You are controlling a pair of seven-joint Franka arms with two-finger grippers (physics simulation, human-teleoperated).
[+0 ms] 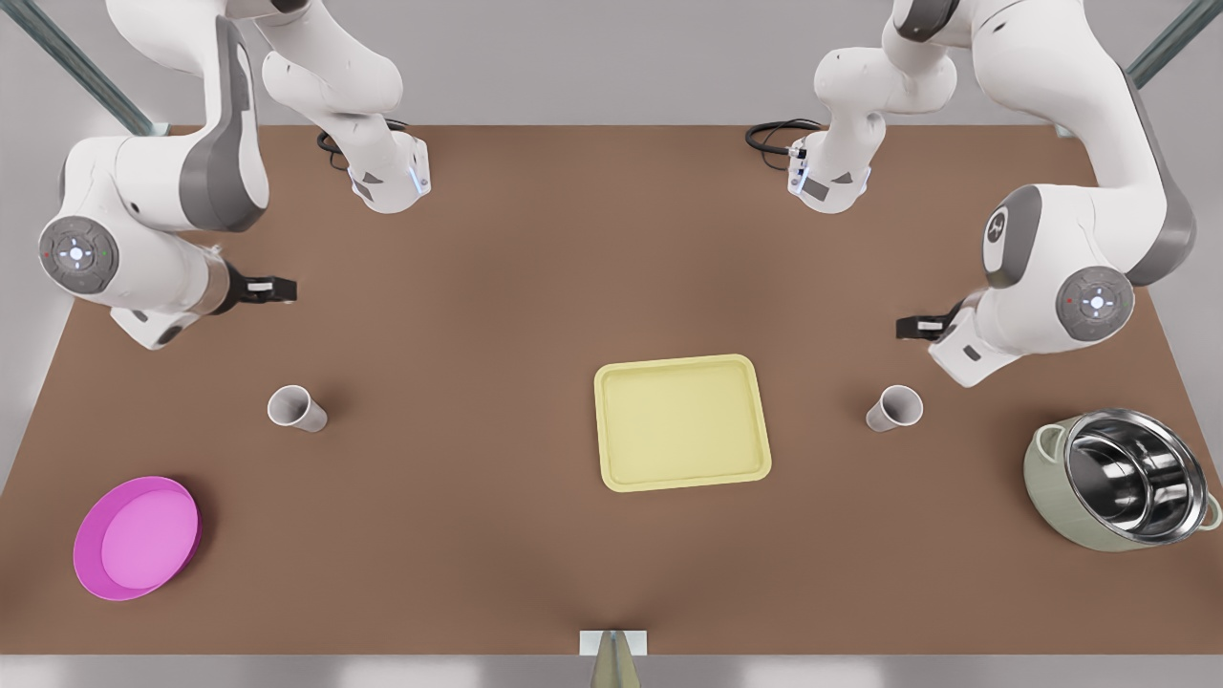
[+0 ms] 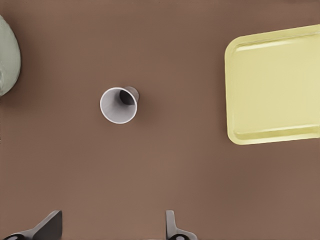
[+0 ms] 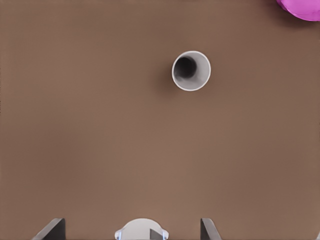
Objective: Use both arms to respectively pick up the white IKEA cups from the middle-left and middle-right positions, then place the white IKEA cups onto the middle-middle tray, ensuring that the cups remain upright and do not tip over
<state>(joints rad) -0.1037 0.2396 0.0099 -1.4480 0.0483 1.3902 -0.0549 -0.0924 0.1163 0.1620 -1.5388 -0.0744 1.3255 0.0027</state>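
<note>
Your left gripper (image 2: 110, 227) hung above the cup (image 2: 118, 105) beside the tray (image 2: 272, 87), jaws apart, your right gripper (image 3: 132, 227) above the other cup (image 3: 191, 70) near the pink dish (image 3: 300, 9), jaws apart, both cups upright on the tabletop (image 1: 478, 287).

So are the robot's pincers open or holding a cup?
Left pincer: open, holding nothing, hanging above the cup near the steel bowl.
Right pincer: open, holding nothing, above the other cup.
</note>
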